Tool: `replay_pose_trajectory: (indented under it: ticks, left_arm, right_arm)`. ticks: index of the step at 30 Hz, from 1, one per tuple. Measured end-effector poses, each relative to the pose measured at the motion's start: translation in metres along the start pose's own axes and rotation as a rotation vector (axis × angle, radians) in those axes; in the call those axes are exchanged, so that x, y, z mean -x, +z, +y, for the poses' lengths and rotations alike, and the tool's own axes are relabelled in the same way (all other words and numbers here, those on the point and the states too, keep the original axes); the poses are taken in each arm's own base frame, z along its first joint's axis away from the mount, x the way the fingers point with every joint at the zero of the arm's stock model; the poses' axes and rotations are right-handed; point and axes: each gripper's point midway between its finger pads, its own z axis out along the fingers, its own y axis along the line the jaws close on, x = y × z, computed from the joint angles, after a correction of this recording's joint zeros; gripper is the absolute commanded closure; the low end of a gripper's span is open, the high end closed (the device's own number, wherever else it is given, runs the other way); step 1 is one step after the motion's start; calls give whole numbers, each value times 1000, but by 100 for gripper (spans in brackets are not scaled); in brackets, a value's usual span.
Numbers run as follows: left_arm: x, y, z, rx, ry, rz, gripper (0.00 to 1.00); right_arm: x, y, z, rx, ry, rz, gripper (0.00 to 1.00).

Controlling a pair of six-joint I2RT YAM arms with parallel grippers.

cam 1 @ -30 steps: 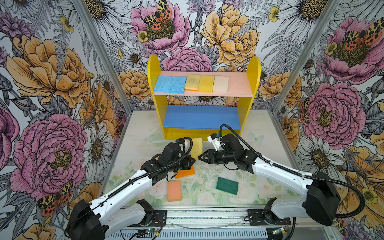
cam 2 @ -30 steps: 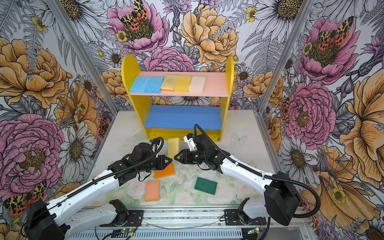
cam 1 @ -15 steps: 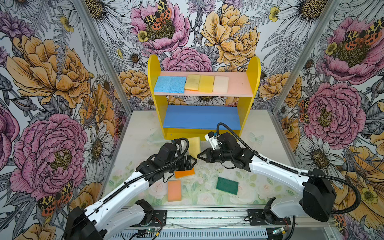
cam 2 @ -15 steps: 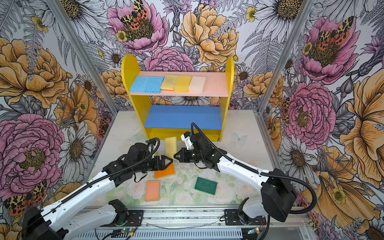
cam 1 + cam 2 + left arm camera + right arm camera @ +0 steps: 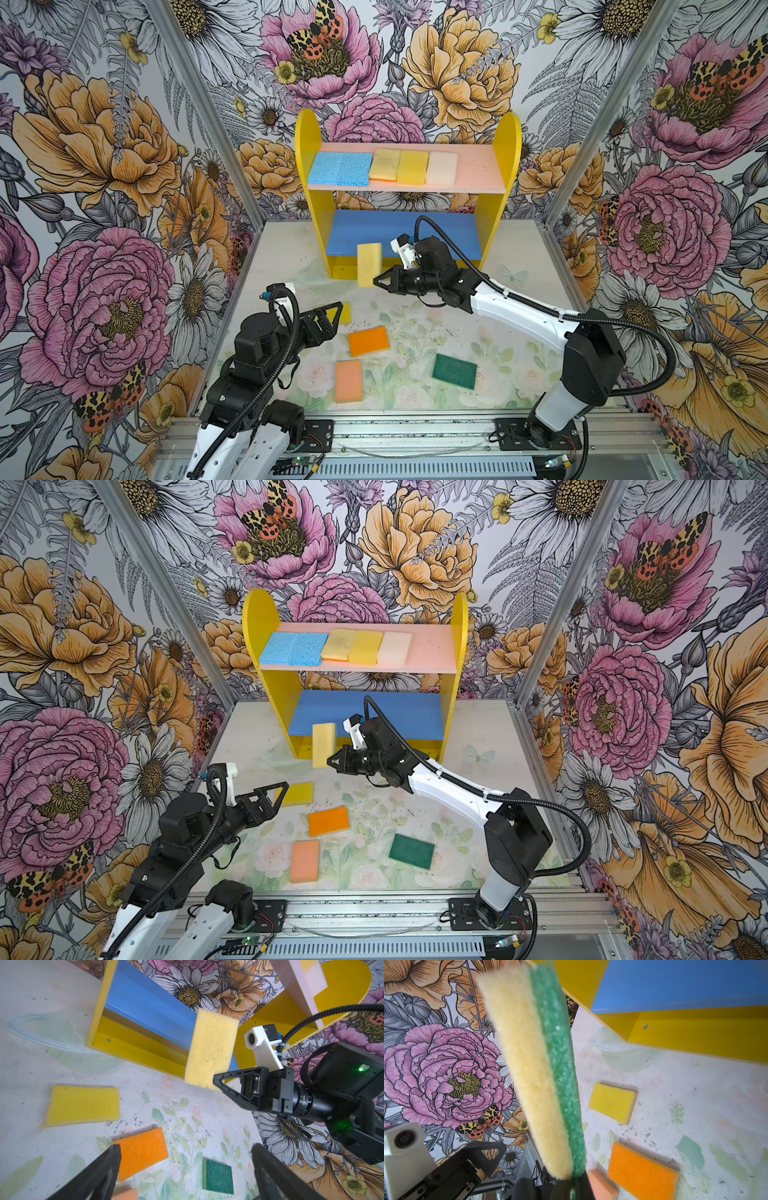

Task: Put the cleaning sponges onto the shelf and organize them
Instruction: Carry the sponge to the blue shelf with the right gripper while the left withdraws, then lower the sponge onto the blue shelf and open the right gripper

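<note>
In both top views your right hand (image 5: 376, 281) is clamped on a lower corner of a pale yellow sponge (image 5: 369, 265). The sponge stands upright in the air just in front of the shelf (image 5: 505, 166), near the left end of its bare blue lower board (image 5: 440, 232). The pink upper board (image 5: 478, 170) already carries a row of five sponges (image 5: 409, 166), with room left at its right end. Your left hand (image 5: 332, 325) hangs wide open and empty near a yellow sponge (image 5: 345, 312) lying flat on the tabletop (image 5: 291, 257). The orange sponge (image 5: 368, 340), peach sponge (image 5: 348, 380) and dark green sponge (image 5: 454, 370) lie loose close by. The left wrist view shows how little foam you hold — the closed jaws bite only one bottom corner, and the rest of the pad rises free. The right wrist view, edge-on, shows a green scouring layer (image 5: 558, 1064) backing the yellow foam, and the pad runs long and unsupported out from the jaws. The risk, as I judge it, is that the soft pad swings or peels out of that corner pinch if you move fast. Its free top edge could also catch the front of a board or the side of the shelf as you go in — then it would land crooked or drop. Keep the left hand out of the right arm's path too.
</note>
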Motion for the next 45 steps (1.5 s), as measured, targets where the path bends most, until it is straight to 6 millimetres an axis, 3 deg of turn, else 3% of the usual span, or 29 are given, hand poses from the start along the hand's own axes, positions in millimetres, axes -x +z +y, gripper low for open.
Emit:
replay_pose_trajectory:
  ticks: [5, 12, 16, 21, 35, 45]
  left_arm:
    - [5, -9, 12, 65, 24, -38, 1]
    - [21, -26, 17, 127, 98, -108, 1]
    - [25, -36, 18, 138, 110, -154, 1]
    - [24, -36, 20, 148, 116, -150, 1]
    - [21, -23, 29, 187, 106, -103, 1]
    - [21, -23, 28, 184, 106, -100, 1]
  right_arm:
    - [35, 26, -7, 62, 70, -58, 97]
    - [56, 70, -30, 78, 154, -64, 95]
    - [71, 86, -28, 84, 157, -68, 93]
    - [88, 99, -21, 103, 155, -83, 90]
    - [93, 142, -50, 85, 223, -43, 84]
    - [105, 151, -45, 90, 226, -39, 76]
